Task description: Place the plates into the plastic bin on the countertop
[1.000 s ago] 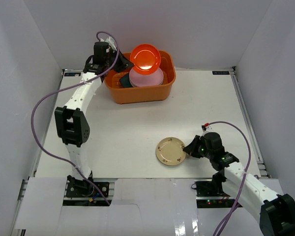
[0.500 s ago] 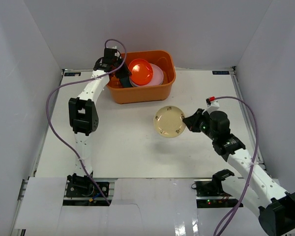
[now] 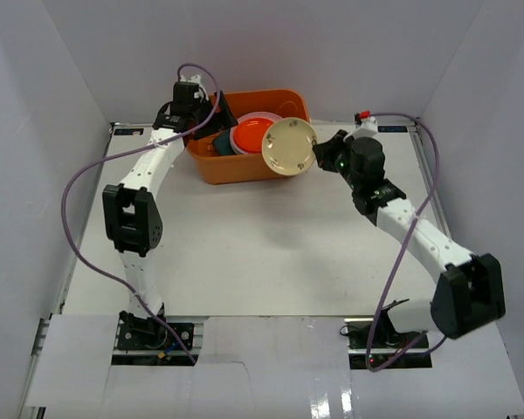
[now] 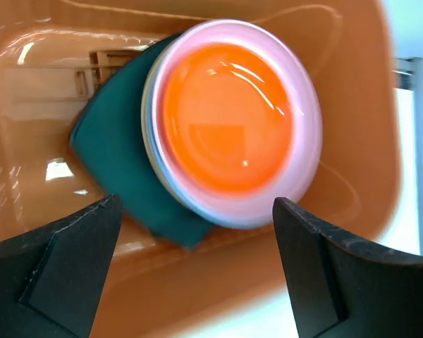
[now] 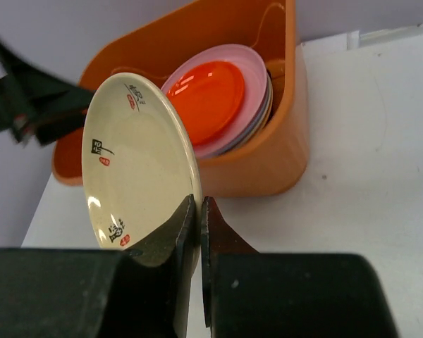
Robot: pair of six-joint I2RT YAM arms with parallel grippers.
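The orange plastic bin point(image 3: 244, 168) stands at the back of the white countertop point(image 3: 244, 253). Inside it a red plate point(image 4: 229, 130) lies on a pink plate point(image 4: 304, 144), stacked over a square teal plate point(image 4: 113, 151). My left gripper point(image 4: 197, 204) hangs open over the bin's left part, with nothing between its fingers. My right gripper point(image 5: 199, 204) is shut on the rim of a cream plate point(image 5: 137, 162) with red and black marks. It holds the plate tilted on edge in the air, over the bin's front right corner point(image 3: 288, 147).
White panels wall the countertop at the back and on both sides. A purple cable loops from each arm. Under the pink plate more plate rims show point(image 5: 268, 98), their colours unclear.
My left gripper has opened and let go of the red plate, which now lies on the pink one. My right arm has carried the cream plate from mid-table to the bin.
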